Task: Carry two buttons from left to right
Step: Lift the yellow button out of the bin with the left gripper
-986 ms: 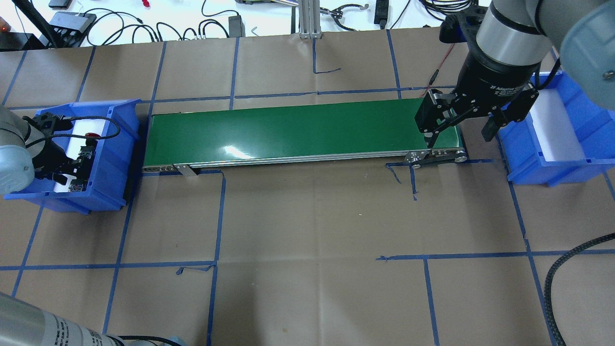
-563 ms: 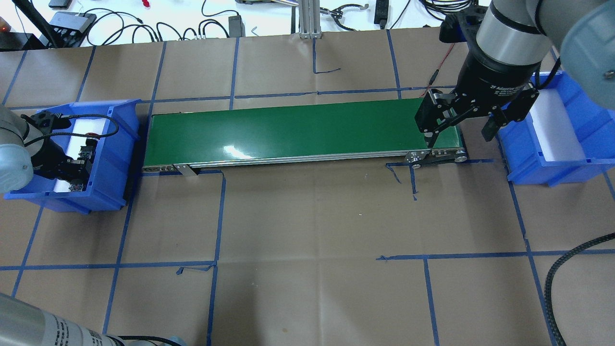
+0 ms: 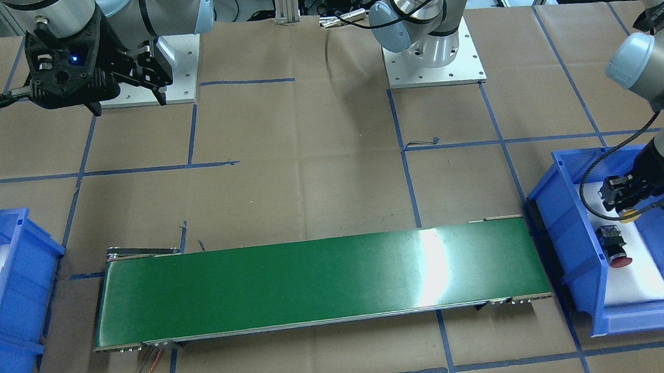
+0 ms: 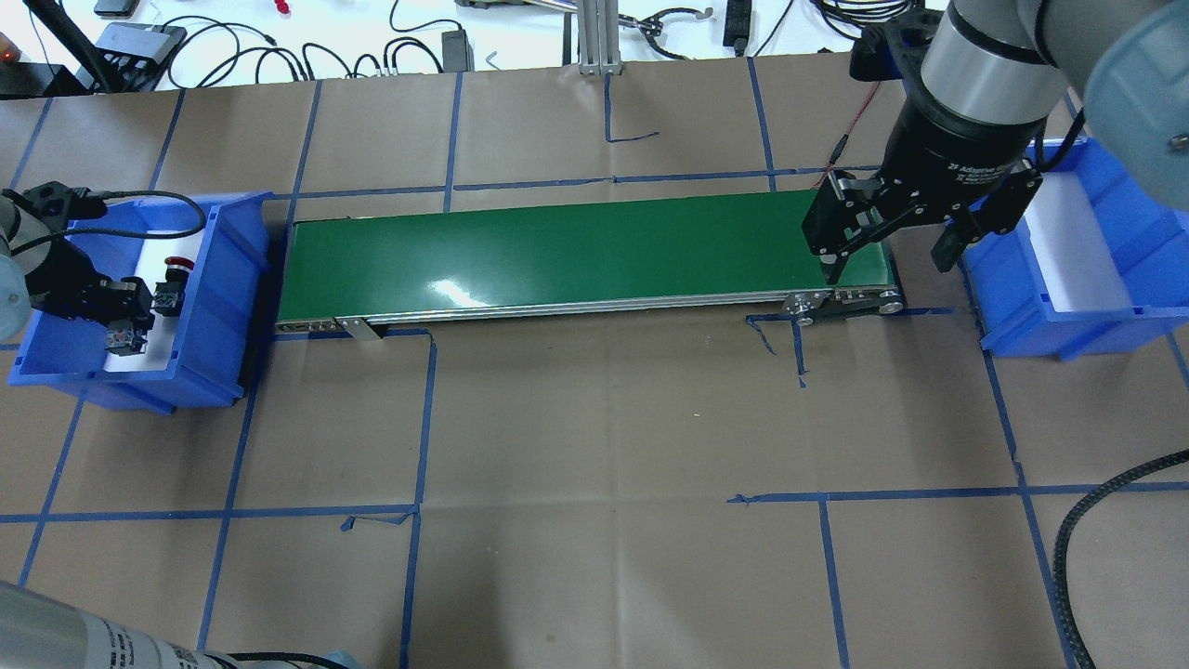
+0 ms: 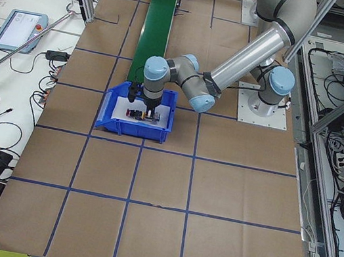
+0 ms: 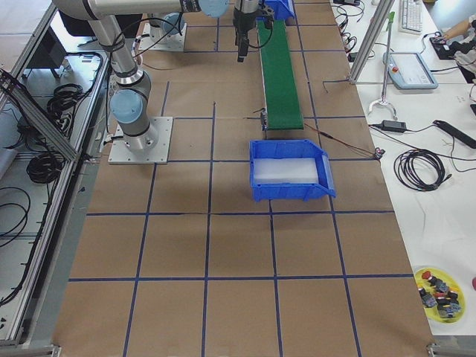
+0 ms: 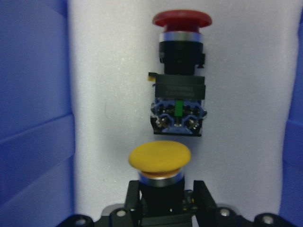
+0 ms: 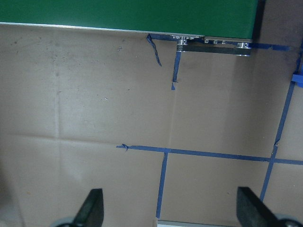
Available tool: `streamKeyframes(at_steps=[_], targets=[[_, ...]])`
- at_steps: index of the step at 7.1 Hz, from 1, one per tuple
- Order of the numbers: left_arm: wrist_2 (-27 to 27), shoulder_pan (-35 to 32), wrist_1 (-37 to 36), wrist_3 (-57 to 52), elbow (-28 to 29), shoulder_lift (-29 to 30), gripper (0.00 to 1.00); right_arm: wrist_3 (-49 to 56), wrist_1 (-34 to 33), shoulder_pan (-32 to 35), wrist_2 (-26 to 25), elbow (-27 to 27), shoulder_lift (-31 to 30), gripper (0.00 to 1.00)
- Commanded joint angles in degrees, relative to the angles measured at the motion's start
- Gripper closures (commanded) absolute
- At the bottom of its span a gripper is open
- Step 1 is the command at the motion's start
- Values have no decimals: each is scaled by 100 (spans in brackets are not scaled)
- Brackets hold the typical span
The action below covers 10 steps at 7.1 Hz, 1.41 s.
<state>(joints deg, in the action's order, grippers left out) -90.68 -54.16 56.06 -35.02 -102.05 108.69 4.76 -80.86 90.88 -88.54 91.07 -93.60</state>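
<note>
Grip is on the yellow button [image 7: 160,158]: my L gripper [image 7: 165,193] is down inside the L blue bin [image 4: 218,279] at the table's left end, fingers [image 7: 132,195] closed on the black body just under the cap, one each side. Can't tell whether the button is clear of the white foam [image 7: 246,118] lining the bin floor. The red button [image 7: 180,90] lies on its side on that foam, just beyond the yellow one on the far side from me, apart from it, cap pointing away from the gripper and terminal end toward it. My R gripper [image 4: 887,268] hangs over the table beside the right end of the green conveyor [image 4: 557,251], fingers spread wide w/ nothing between them; its wrist cam looks down on brown paper and blue tape lines near the belt end. The R blue bin [image 4: 1143,251] stands just right of the conveyor, next to the R gripper, w/ white foam inside.
</note>
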Motion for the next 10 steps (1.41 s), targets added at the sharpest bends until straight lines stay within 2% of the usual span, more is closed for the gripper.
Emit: streamKeyframes(at_steps=[1, 2, 3, 4, 6, 10], targets=[[-2, -25, 1592, -5, 1365, -41, 89, -2, 0, 0, 3, 7, 0, 0], [-2, -34, 2297, 3, 1990, 29, 89, -2, 0, 0, 3, 7, -9, 0], [-2, -129, 2660, 30, 2379, 108, 89, -2, 0, 0, 3, 7, 0, 0], [-2, -426, 2664, 143, 2540, 117, 89, -2, 0, 0, 3, 7, 0, 0], [-151, -1182, 2576, 362, 2629, 56, 89, -2, 0, 9, 12, 25, -9, 0], [-134, -2544, 2541, 2022, 2419, 424, 89, -2, 0, 9, 12, 16, 0, 0]])
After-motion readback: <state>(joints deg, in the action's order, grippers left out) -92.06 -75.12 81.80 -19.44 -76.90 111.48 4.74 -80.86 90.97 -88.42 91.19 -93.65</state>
